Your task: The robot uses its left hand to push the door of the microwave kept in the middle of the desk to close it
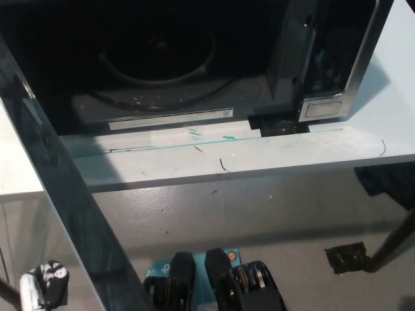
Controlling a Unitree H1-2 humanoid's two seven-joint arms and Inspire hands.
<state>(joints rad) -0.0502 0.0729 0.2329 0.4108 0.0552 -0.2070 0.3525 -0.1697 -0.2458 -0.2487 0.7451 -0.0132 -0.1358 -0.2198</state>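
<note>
Microwave point(162, 65) sits mid-tabletop point(311, 155), its door point(58, 194) swung wide toward the left hand point(42, 288) low beside it; fingers' state unclear. A glancing push could slip off the glass.

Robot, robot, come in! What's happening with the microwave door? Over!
Left hand low at lower left, off the door, fingers unclear. Right hand out of view. Microwave open, door swung wide toward the robot. Nothing blocking it.

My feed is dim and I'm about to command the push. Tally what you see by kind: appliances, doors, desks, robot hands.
Microwave: 1
Open microwave door: 1
Desk: 1
Robot hands: 1, the white left hand
Total: 4
</note>
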